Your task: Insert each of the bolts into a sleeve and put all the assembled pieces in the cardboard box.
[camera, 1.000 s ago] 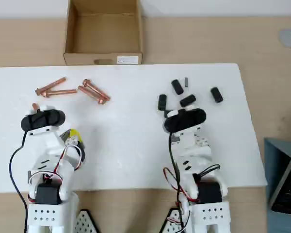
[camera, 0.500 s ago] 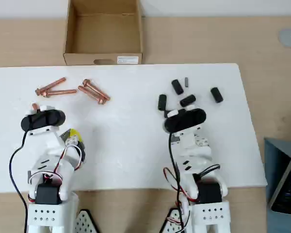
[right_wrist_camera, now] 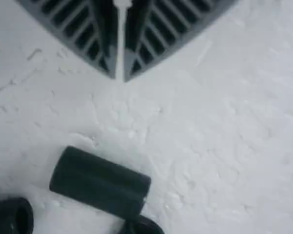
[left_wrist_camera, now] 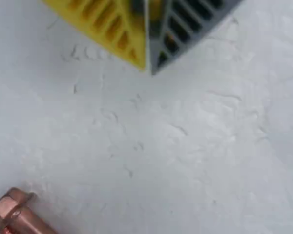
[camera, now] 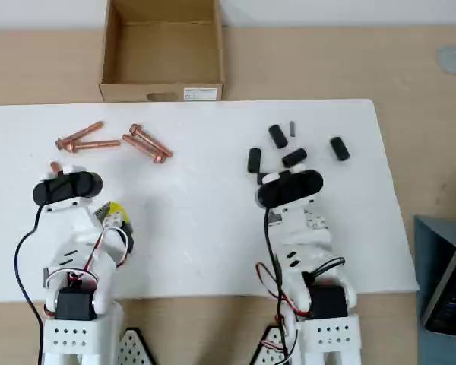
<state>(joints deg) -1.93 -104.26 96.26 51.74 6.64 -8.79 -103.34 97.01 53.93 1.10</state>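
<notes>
High view: copper bolts (camera: 150, 143) lie on the white mat (camera: 205, 220) near the left pincer (left_wrist_camera: 147, 68), black sleeves (camera: 294, 158) near the right pincer (right_wrist_camera: 118, 75) (groups well apart); cardboard box (camera: 162, 91) sits beyond the mat. Both pincers clenched, empty.

The cardboard box (camera: 105, 53) sits behind the mat (camera: 205, 220), toward the left. On the mat, the bolts (camera: 148, 143) lie left and the sleeves (camera: 294, 158) right, well apart.
</notes>
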